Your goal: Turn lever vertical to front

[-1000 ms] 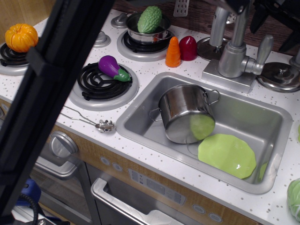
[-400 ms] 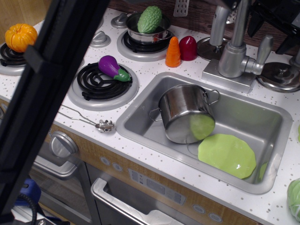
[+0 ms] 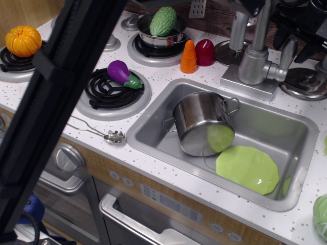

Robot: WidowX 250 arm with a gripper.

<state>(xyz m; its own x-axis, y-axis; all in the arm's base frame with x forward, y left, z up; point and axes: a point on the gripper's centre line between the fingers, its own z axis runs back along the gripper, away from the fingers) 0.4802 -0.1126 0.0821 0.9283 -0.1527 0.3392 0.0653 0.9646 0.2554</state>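
The lever (image 3: 287,54) stands upright, stiff and smooth, likely slippery; best pushed near its upper tip. The gripper (image 3: 301,23) hovers just above, its opening unclear.

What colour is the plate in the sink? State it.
Light green; the plate lies flat on the sink floor, clear in the observation.image view.

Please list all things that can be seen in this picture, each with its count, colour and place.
lever: 1, silver-grey, upright beside faucet body
faucet: 1, silver, behind sink
sink: 1, silver, centre-right
pot: 1, steel, tilted in sink
plate: 1, green, in sink
eggplant: 1, purple, on burner
pumpkin: 1, orange, far left burner
bitter gourd: 1, green, in back pot
carrot: 1, orange, behind sink
spoon: 1, silver, counter edge
gripper: 1, black, top right above lever
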